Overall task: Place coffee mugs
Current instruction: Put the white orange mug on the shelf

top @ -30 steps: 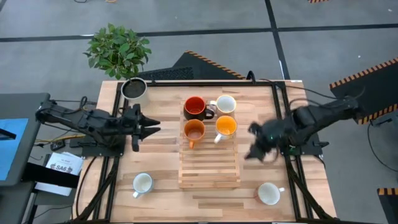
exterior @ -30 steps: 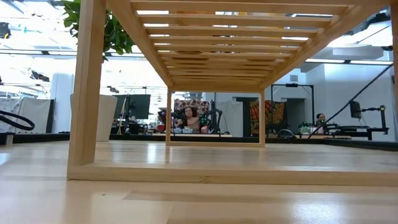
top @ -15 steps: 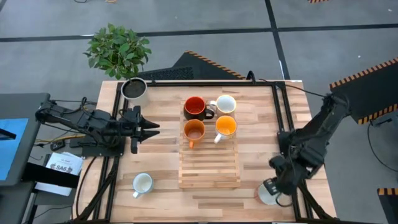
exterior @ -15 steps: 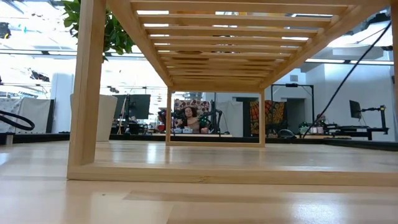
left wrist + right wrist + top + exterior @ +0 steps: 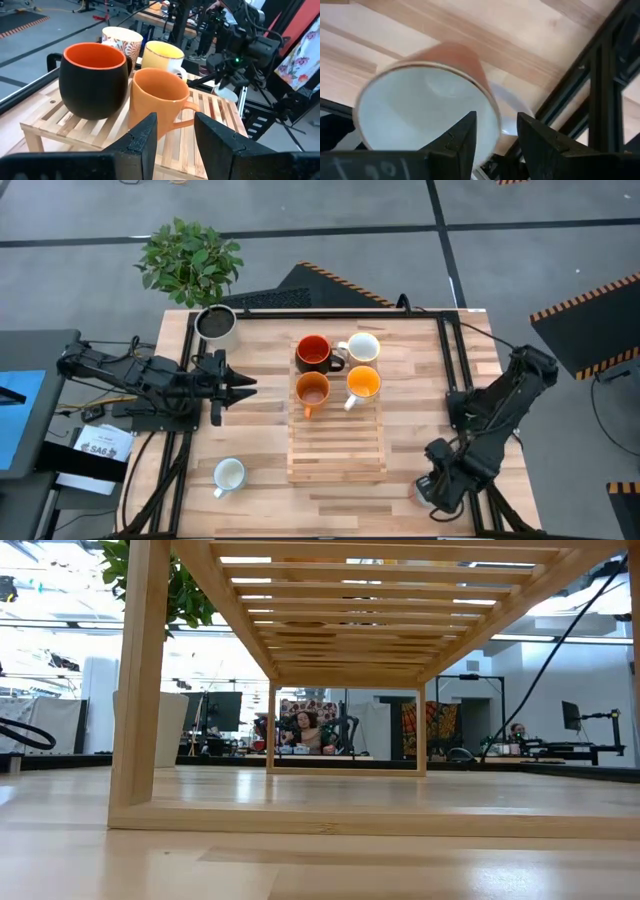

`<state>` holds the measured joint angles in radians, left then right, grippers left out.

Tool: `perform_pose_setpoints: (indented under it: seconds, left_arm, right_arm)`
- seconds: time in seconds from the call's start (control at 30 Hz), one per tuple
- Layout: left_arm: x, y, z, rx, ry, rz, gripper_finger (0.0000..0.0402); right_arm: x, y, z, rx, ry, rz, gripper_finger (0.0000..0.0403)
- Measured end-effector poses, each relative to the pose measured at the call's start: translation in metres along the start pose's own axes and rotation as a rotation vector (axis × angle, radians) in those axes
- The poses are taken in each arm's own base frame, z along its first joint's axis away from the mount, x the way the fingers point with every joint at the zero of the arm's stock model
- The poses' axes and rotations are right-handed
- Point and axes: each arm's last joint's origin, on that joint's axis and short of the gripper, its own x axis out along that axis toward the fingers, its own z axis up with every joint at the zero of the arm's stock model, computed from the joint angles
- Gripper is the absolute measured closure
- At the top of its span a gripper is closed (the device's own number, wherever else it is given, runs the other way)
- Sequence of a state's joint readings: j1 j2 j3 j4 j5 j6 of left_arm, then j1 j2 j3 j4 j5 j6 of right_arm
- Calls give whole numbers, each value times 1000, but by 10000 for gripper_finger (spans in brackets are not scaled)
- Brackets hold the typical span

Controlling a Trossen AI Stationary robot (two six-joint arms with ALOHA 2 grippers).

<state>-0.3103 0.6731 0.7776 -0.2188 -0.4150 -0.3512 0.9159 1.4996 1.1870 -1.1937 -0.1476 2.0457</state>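
Four mugs stand on the far end of a wooden slatted rack (image 5: 337,450): a red one with a dark outside (image 5: 313,352), a white one (image 5: 363,346) and two orange ones (image 5: 313,389) (image 5: 363,382). A white mug (image 5: 229,475) stands on the table at the near left. My right gripper (image 5: 437,488) is open over another mug (image 5: 420,110), white inside, at the near right. One of its fingers stands over the mug's hollow and one outside its wall (image 5: 487,100). My left gripper (image 5: 240,385) is open and empty left of the rack. My right gripper comes at the mug from above, with the mug's wall (image 5: 487,100) between its open fingers. I cannot tell whether a finger touches the mug. The mug stands on the table.
A pale pot with dark soil (image 5: 215,323) stands at the far left corner, beside a green plant (image 5: 190,260). Black rails (image 5: 455,380) run along the table's sides. The rack's near slats are bare. The low view looks under the rack, past its leg (image 5: 140,690).
My right gripper has swung from the middle of the table's right side toward the near edge and come down over the mug at the near right, which it now covers in the high view.
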Motion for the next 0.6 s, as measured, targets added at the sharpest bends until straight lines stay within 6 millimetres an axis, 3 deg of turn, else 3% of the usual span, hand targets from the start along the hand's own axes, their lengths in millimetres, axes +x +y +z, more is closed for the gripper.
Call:
perform_pose_setpoints:
  seconds: [0.37,0.47,0.6]
  left_arm:
    - [0,0,0,-8,-6,15,287]
    - [0,1,0,-8,-7,20,287]
    - [0,1,0,-8,-13,38,287]
  right_arm:
    - [20,15,8,-77,-16,-92,249]
    - [22,16,9,-100,16,-109,281]
    - [12,13,10,-140,45,-65,353]
